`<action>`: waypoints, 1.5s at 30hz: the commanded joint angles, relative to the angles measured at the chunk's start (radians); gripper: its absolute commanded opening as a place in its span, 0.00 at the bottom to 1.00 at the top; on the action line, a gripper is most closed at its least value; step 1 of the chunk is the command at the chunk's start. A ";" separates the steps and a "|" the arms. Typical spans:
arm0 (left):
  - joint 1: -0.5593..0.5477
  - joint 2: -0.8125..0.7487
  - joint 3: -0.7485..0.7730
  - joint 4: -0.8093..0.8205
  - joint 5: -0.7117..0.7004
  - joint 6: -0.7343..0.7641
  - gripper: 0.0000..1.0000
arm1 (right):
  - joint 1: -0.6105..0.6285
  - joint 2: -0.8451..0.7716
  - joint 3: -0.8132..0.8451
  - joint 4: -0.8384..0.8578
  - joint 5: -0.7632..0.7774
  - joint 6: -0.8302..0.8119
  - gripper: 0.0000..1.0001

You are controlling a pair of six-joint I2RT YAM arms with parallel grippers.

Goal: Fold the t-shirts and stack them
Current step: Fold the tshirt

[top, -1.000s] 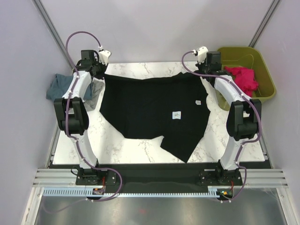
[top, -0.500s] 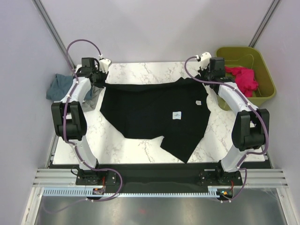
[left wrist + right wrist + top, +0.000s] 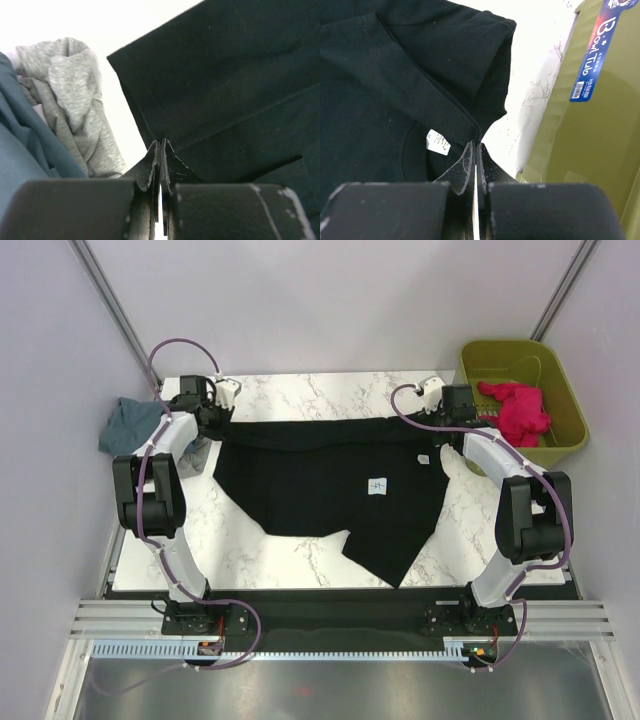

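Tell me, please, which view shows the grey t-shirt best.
The left wrist view: the grey t-shirt lies crumpled beside the black t-shirt. The top external view shows only a sliver by the left arm; the right wrist view, none.

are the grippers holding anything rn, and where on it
Both hold the black t-shirt: the left gripper pinches its far left corner, and the right gripper pinches its far right edge, by the small white tag.
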 commanded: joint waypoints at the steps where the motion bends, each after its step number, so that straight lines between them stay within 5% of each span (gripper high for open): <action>1: 0.005 0.020 -0.012 0.037 0.002 -0.032 0.02 | 0.008 -0.003 -0.003 0.015 -0.017 0.004 0.00; 4: 0.007 0.029 -0.010 0.042 -0.001 -0.036 0.02 | 0.012 -0.003 -0.009 0.005 -0.017 0.004 0.00; 5: 0.008 0.033 -0.009 0.040 -0.060 -0.047 0.18 | 0.011 -0.003 -0.009 -0.002 -0.015 0.004 0.09; 8: 0.011 0.022 0.004 0.043 -0.105 -0.084 0.42 | 0.017 -0.013 0.000 -0.027 -0.040 0.007 0.44; 10: 0.014 0.004 0.010 0.045 -0.127 -0.090 0.47 | 0.015 -0.028 0.020 -0.042 -0.043 0.010 0.50; 17: 0.011 -0.040 0.091 0.048 -0.101 -0.113 0.51 | 0.015 0.004 0.129 -0.068 -0.108 0.037 0.53; 28: -0.138 0.167 0.339 -0.123 0.028 -0.182 0.46 | 0.031 0.317 0.382 -0.099 -0.388 0.206 0.52; 40: -0.116 0.174 0.225 -0.204 0.048 -0.180 0.42 | 0.049 0.463 0.479 -0.099 -0.434 0.232 0.52; 45: -0.118 0.195 0.242 -0.204 0.050 -0.191 0.41 | 0.055 0.461 0.470 -0.099 -0.438 0.229 0.40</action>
